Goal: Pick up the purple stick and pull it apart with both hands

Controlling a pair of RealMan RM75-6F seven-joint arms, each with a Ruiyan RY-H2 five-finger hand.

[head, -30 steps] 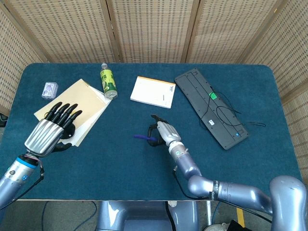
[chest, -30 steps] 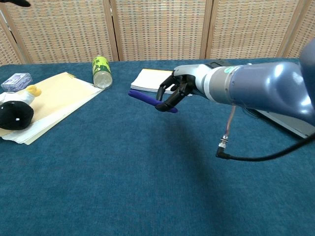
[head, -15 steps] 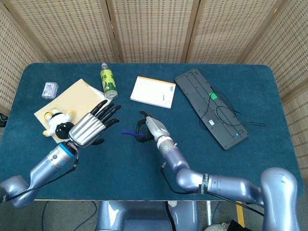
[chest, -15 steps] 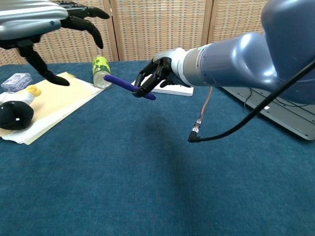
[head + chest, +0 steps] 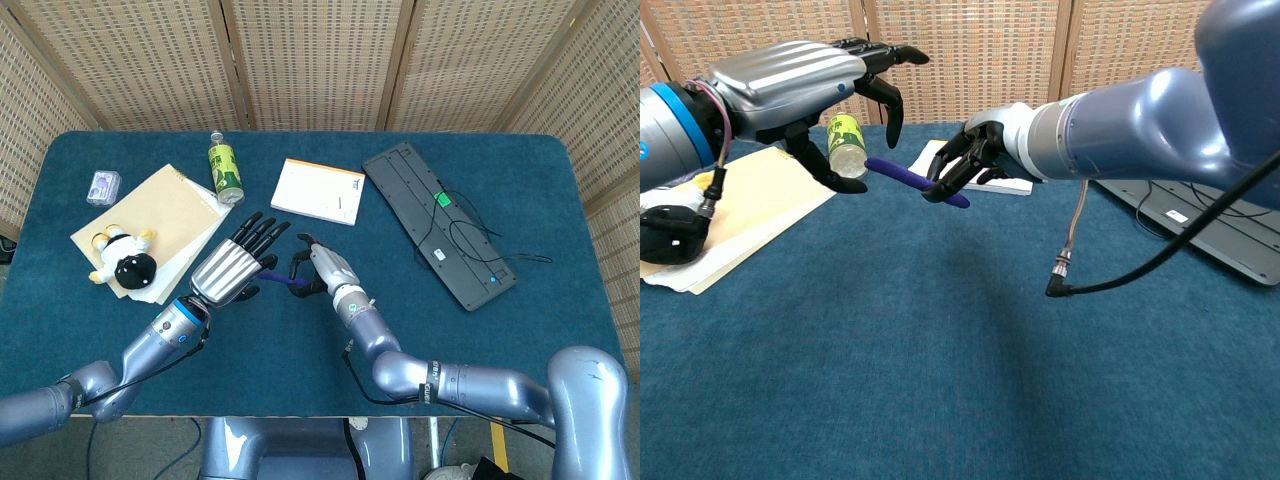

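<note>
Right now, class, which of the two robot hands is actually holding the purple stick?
The right robot hand grips the purple stick; the left robot hand is open beside it.

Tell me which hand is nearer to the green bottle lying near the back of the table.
Left. The left hand hovers open, just in front of the green bottle; the right hand, holding the purple stick, is farther off to the bottle's right.

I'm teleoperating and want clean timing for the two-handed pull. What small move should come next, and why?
Probably close the left hand on the free end of the purple stick. The right hand holds the stick's other end above the table, while the left hand's fingers are spread around the free tip without gripping it.
</note>
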